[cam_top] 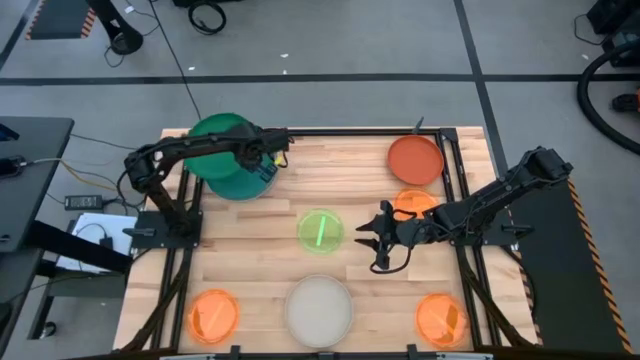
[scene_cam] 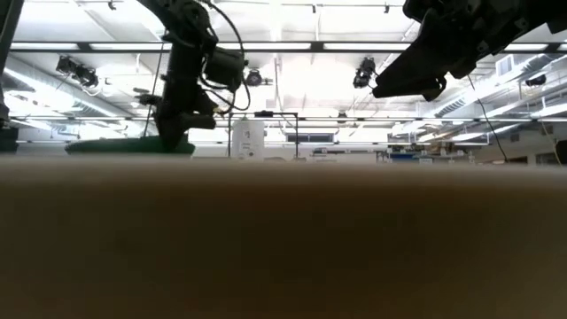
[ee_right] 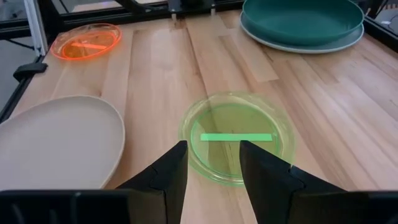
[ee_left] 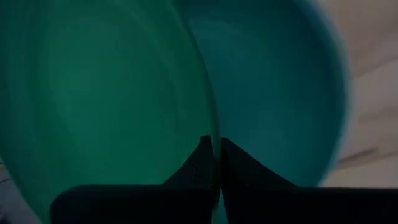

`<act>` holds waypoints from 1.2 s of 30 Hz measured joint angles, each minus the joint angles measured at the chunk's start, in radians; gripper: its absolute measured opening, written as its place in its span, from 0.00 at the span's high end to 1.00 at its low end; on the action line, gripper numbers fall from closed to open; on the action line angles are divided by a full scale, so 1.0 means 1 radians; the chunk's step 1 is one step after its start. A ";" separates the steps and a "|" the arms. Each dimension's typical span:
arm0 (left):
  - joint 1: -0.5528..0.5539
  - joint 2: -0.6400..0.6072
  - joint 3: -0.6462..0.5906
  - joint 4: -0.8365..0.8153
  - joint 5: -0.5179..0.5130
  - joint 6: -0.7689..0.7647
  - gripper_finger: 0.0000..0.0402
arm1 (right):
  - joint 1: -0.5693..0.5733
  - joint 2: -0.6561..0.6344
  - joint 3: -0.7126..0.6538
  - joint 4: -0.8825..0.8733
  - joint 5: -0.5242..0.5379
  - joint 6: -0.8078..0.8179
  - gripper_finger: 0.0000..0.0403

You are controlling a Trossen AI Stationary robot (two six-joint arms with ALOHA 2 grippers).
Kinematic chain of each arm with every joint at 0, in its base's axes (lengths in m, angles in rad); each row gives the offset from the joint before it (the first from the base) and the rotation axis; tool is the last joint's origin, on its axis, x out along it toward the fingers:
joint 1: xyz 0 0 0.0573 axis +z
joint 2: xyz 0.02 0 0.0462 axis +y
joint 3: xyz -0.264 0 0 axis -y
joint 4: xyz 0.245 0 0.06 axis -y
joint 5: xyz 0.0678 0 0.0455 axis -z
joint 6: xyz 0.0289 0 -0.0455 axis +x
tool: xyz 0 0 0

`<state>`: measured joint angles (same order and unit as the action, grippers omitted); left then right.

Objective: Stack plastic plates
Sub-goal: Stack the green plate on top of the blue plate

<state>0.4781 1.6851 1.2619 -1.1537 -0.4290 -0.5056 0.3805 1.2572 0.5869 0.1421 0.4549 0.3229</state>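
My left gripper point(cam_top: 264, 163) is shut on a dark-green plate point(cam_top: 222, 138) at the table's far left. That plate overlaps the far part of a teal plate point(cam_top: 240, 183). In the right wrist view the teal plate point(ee_right: 301, 15) sits on a light-blue plate point(ee_right: 348, 38). My right gripper point(cam_top: 369, 240) is open and hovers right of the small neon-green plate point(cam_top: 320, 230). Its fingers point(ee_right: 213, 163) point at that plate point(ee_right: 236, 134) without touching it. A cream plate point(cam_top: 320, 310) lies at the near edge and a red-orange plate point(cam_top: 415, 158) at the far right. My left gripper pinches the dark-green plate's rim point(ee_left: 212, 127) on the plate's right side, one finger on each face of it. The fingers point(ee_left: 239, 165) come from the table's right side, slanting down. Whether the plate rests on the teal plate point(ee_left: 273, 87) beneath it, I cannot tell.
Three small orange plates lie flat: one near left point(cam_top: 213, 315), one near right point(cam_top: 442, 318), one under my right arm point(cam_top: 415, 203). A black frame point(cam_top: 350, 131) runs round the wooden table. Bare wood shows in the middle, between the neon-green plate and the far edge.
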 joint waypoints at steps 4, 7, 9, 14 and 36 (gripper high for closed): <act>-0.035 -0.001 -0.001 0.058 0.019 -0.011 0.96 | 0.000 0.000 0.000 0.003 0.000 -0.001 0.61; -0.066 0.007 -0.001 0.067 0.017 -0.022 0.96 | 0.000 0.000 0.000 0.002 0.000 -0.001 0.61; -0.085 0.020 -0.002 0.076 0.017 -0.017 0.96 | 0.000 0.000 0.000 0.000 -0.001 0.000 0.61; -0.126 0.054 -0.001 0.098 0.026 -0.005 0.96 | 0.000 0.000 0.000 -0.004 -0.002 0.008 0.61; -0.080 0.135 -0.045 0.100 0.031 -0.028 0.96 | 0.000 0.000 0.000 -0.008 -0.003 0.014 0.61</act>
<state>0.3979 1.8198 1.2167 -1.0533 -0.3977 -0.5339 0.3805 1.2572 0.5869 0.1341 0.4519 0.3374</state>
